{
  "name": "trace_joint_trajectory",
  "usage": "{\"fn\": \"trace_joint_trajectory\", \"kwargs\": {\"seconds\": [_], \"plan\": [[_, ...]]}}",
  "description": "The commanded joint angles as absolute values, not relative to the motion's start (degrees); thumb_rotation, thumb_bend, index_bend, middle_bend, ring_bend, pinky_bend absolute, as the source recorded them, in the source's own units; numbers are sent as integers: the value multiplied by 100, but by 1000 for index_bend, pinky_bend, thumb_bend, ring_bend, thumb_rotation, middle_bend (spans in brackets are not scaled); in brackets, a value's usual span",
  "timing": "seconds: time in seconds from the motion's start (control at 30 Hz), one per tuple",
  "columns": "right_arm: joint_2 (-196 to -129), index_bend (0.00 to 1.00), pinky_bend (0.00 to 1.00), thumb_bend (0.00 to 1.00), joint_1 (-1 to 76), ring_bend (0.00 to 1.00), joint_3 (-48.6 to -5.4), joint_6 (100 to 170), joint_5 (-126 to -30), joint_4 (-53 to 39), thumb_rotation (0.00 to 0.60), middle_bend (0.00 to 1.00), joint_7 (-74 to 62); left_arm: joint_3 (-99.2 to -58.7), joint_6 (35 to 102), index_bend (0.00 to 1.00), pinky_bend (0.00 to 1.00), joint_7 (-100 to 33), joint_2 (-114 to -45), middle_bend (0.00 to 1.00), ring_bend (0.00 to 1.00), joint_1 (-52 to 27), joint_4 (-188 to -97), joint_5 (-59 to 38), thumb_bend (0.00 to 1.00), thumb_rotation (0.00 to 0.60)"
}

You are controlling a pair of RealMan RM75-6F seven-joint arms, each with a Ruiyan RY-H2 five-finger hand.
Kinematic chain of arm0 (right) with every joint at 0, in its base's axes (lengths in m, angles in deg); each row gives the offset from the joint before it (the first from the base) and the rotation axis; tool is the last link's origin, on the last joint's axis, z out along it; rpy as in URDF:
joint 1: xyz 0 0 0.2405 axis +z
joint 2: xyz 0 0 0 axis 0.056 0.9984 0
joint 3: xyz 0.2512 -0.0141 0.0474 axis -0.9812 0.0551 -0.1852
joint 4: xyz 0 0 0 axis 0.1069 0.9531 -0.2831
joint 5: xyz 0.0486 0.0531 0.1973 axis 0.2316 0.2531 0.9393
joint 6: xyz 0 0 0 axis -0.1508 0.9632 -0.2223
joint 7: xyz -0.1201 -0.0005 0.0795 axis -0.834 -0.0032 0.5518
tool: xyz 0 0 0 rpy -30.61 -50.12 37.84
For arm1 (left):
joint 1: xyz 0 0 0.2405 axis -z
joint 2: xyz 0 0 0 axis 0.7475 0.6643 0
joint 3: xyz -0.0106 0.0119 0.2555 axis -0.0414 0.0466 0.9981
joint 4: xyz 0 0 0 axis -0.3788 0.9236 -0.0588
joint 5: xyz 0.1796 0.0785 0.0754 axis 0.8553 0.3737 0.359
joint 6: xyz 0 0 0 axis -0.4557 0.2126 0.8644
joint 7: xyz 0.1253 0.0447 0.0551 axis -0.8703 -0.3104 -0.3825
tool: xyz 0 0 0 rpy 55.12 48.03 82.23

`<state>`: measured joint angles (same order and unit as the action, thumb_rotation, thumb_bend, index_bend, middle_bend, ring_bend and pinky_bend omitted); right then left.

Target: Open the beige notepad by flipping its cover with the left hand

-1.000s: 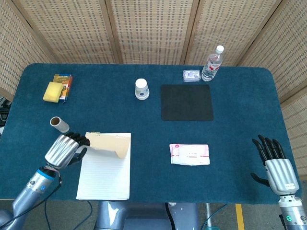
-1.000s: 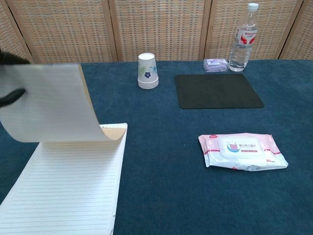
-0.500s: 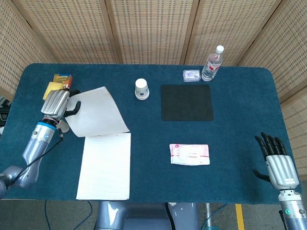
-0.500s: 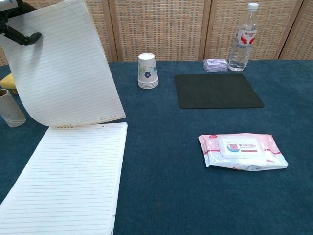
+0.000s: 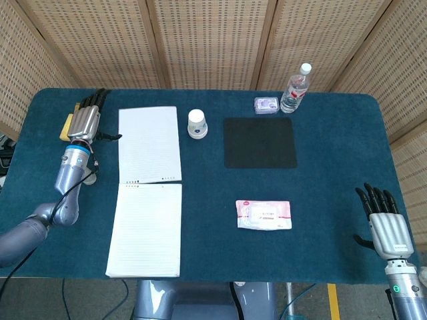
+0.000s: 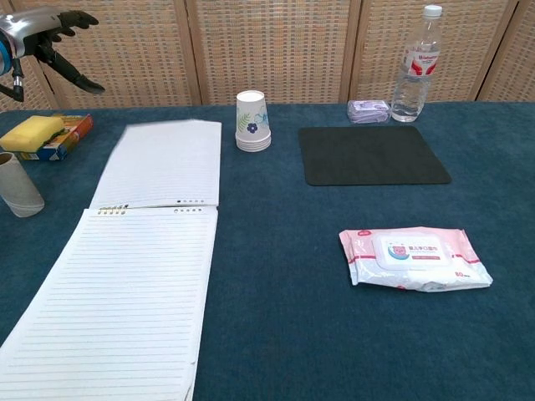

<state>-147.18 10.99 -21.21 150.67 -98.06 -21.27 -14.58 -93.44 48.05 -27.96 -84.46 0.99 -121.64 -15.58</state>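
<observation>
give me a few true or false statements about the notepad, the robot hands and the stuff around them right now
1. The notepad lies open, its cover flipped flat onto the table beyond the lined pages. True.
2. The left robot hand grips the cover. False: it is off the cover, fingers apart, holding nothing.
3. The paper cup stands upside down, to the right of the flipped cover. True.
4. The wet wipes pack lies on the black mat. False: it lies on the blue cloth, nearer the robot than the mat.
5. The right robot hand holds the water bottle. False: it is empty, far from the bottle.
</observation>
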Motion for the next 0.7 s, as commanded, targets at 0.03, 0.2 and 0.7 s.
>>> {"fn": "trace_joint_trajectory", "kwargs": {"seconds": [0.03,0.2,0.7], "plan": [[-14738,0,0,0,1099,0,-2111,15073,-9810,-2126,600,0,-1498,-9448,4929,0,0,-2362,-8608,0,0,206,-11822,-1346,0,600],[-14735,0,0,0,1083,0,-2095,15125,-9852,-2152,600,0,-1503,-9338,5225,0,0,-1884,-8386,0,0,-42,-12028,-972,0,600],[-14655,0,0,0,1046,0,-2028,15249,-10059,-2152,600,0,-1240,-7947,7380,0,0,-2809,-6224,0,0,-2285,-15622,170,0,600]]}}
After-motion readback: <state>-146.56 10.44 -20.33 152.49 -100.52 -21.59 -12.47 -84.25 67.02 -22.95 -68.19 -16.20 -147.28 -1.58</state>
